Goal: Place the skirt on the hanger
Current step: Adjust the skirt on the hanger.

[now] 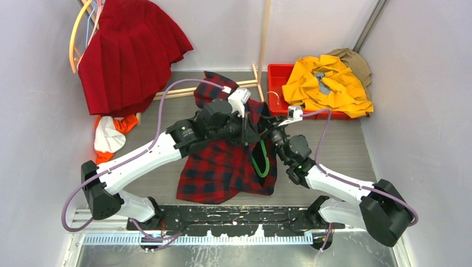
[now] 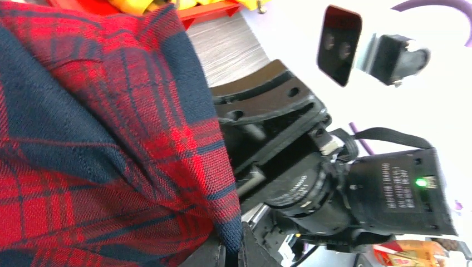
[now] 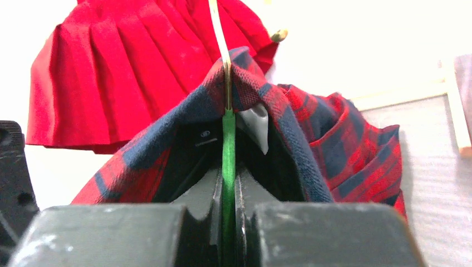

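Observation:
The bright-red pleated skirt [image 1: 125, 55] hangs at the back left against the wall, and shows behind the plaid skirt in the right wrist view [image 3: 128, 67]. What bears it is cut off by the frame's top edge, so I cannot pick out the cream hanger. Both grippers work at mid-table, away from the bright-red skirt. My left gripper [image 1: 253, 130] [image 2: 243, 253] is shut on the edge of a red-and-black plaid skirt [image 1: 222, 167] [image 2: 83, 139]. My right gripper [image 1: 273, 133] [image 3: 228, 189] is shut on a green hanger [image 1: 260, 161] [image 3: 228, 144] that runs up inside the plaid skirt's waist.
An orange hanger [image 1: 72, 39] hangs beside the bright-red skirt. A white and orange cloth [image 1: 108, 136] lies below it. At the back right a red bin [image 1: 275, 83] holds a yellow garment [image 1: 328, 83]. A wooden rack post [image 1: 261, 39] stands at the back.

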Controlling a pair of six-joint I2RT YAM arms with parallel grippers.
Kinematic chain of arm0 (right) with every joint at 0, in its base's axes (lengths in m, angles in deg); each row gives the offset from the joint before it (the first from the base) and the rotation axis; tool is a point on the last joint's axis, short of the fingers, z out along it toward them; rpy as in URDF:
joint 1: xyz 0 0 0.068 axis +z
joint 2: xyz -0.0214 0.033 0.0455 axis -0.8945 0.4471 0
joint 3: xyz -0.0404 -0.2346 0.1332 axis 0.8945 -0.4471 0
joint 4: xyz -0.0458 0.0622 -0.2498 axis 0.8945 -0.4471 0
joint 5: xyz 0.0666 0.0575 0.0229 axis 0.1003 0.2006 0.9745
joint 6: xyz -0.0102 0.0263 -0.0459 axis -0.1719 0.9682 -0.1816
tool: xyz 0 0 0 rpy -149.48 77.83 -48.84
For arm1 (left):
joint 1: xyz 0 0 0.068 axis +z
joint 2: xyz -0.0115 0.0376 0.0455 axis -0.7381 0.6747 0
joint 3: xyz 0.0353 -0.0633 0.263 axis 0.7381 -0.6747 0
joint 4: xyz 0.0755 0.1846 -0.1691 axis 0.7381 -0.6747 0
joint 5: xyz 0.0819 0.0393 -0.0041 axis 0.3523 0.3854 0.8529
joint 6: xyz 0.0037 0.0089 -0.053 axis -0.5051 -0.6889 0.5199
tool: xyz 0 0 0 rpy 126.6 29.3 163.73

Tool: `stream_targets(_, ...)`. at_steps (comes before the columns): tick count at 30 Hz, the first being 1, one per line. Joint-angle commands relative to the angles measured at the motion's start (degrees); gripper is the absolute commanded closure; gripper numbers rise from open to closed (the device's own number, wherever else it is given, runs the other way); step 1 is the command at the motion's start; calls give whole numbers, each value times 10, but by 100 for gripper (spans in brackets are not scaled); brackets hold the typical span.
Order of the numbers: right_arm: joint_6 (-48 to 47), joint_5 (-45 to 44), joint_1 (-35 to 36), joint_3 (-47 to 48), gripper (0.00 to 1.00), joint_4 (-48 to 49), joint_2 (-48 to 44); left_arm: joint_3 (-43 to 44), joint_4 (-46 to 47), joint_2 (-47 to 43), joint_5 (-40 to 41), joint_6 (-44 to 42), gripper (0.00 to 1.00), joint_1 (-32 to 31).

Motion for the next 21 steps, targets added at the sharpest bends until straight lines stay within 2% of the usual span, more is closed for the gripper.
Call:
stream_targets(1,-50,-6,5,56,99,173,33,26,82,-19,-123,56,92,-53)
stream_targets(6,-77,-1,15,82,99,209,44,71,73,-9,-129,56,92,-77)
stream_targets(8,-90,6,15,93,99,218,38,82,72,-10,-130,56,89,-84)
stream_targets(11,-103,14,15,104,99,235,20,102,54,-17,-121,42,76,-86)
stream_targets(13,-107,16,15,109,99,245,2,125,22,-21,-108,22,60,-86)
stream_targets(16,-105,19,15,113,99,259,-21,168,-33,-29,-85,-12,45,-86)
stream_targets(18,-98,19,15,113,99,269,-33,195,-62,-36,-70,-26,41,-86)
stream_targets(21,-88,20,15,108,99,280,-50,241,-104,-45,-40,-50,42,-86)
